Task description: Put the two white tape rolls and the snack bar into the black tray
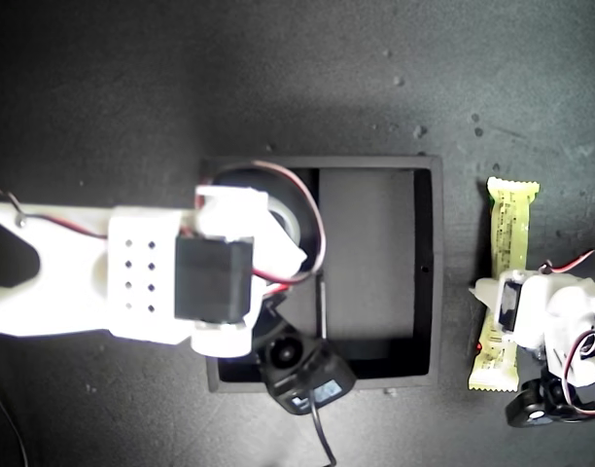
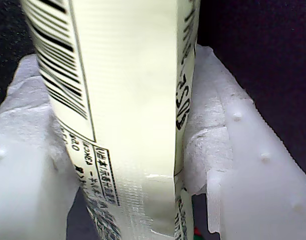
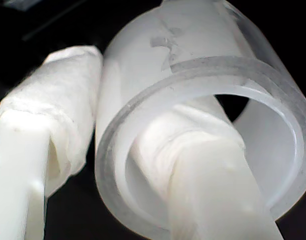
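Up close, my first pincer (image 2: 128, 165) has its two white fingers closed against the flat sides of the snack bar (image 2: 128, 100), the wrapper's barcode and small print running past them; both ends of the bar are cut off in this wrist view. In the exterior view the same pincer (image 1: 502, 316) sits over the bar (image 1: 508, 229) at that view's right. The bar lies on the dark tabletop (image 1: 132, 88), outside the black tray (image 1: 426, 272), with its long axis running from the near edge towards the far edge of the exterior view, roughly parallel to the tray's nearest wall. Its middle is hidden under the arm; only the crimped ends and upper stretch show.

My second pincer (image 3: 138, 165) grips a white tape roll (image 3: 143, 65) through the wall, one finger inside the hole and one outside. In the exterior view this roll (image 1: 288, 219) hangs over the tray's far compartment on that view's left, mostly covered by the arm. I cannot tell whether it touches the tray floor. The other roll is hard to make out.
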Controlling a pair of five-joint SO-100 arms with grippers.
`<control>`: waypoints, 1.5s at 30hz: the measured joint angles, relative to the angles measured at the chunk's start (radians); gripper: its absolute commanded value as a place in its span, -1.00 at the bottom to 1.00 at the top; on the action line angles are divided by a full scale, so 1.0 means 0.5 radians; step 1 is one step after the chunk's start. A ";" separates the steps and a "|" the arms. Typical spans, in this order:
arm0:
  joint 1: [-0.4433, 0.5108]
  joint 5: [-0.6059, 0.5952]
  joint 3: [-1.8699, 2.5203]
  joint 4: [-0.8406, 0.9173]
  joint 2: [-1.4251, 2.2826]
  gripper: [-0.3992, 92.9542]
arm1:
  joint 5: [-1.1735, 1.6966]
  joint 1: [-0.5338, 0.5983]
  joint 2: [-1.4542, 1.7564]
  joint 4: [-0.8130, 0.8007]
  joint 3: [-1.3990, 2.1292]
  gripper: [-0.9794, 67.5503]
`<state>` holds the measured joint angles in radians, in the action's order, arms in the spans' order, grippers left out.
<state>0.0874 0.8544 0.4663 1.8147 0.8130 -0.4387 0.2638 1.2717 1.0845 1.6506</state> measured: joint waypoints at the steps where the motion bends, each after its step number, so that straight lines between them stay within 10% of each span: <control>1: 0.003 0.006 -0.012 0.000 -0.021 -0.99 | 0.000 0.000 -0.003 0.055 -0.046 -0.87; 14: 0.006 0.012 -0.071 0.000 -0.055 -0.70 | 0.000 0.055 -0.015 0.988 -1.150 -0.93; 31: -0.074 0.061 0.650 0.000 0.853 -0.67 | 0.571 -0.046 -0.690 0.822 -2.206 -0.90; 45: 0.531 0.850 1.988 -0.657 1.506 -0.67 | 0.476 -0.012 -0.770 0.954 -2.261 -0.43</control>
<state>0.3528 1.2793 1.4603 1.4864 1.5662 -0.2010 0.2577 0.8866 1.5616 0.5200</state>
